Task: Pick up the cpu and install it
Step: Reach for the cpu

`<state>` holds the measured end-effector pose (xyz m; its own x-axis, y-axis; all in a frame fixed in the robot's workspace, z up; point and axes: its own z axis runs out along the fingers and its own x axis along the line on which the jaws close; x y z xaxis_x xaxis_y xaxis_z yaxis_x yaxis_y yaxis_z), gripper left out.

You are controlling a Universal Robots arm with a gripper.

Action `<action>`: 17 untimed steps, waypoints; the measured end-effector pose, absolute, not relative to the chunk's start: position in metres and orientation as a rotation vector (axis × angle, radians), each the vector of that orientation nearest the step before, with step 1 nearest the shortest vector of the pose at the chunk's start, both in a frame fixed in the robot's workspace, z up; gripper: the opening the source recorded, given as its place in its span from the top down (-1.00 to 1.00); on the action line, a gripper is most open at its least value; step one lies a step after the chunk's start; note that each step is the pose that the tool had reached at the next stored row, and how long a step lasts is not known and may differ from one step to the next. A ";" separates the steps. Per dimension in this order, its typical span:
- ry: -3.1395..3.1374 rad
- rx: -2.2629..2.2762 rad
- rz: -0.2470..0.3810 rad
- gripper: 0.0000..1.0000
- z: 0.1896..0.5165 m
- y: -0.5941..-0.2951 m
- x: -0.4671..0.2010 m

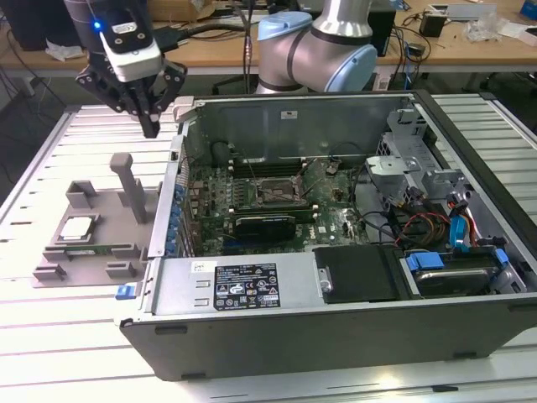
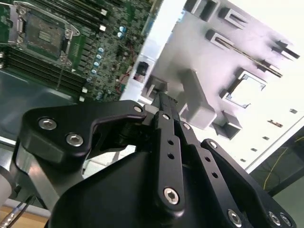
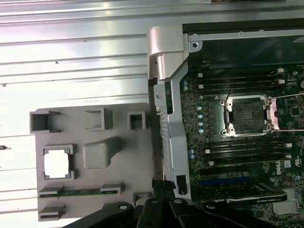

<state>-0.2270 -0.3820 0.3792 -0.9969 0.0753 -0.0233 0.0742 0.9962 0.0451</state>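
We find the black end effector (image 1: pixel 151 124) raised beside the open grey computer case (image 1: pixel 336 323), the chip not yet picked up.
Its fingers (image 2: pixel 164 107) seem pressed together, gripping nothing. The small square silvery-white cpu (image 1: pixel 77 227) (image 3: pixel 57 164) lies flat in a pocket of the grey plastic tray with upright posts (image 1: pixel 109 220), which sits on the slatted metal desk (image 1: pixel 50 336), well apart from the motherboard's open socket (image 3: pixel 247 116).

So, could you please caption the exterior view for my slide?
Gripper hangs at the computer case wall; the cpu sits in the grey tray.
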 end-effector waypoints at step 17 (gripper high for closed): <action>3.114 0.117 0.069 0.79 0.365 -0.382 -0.270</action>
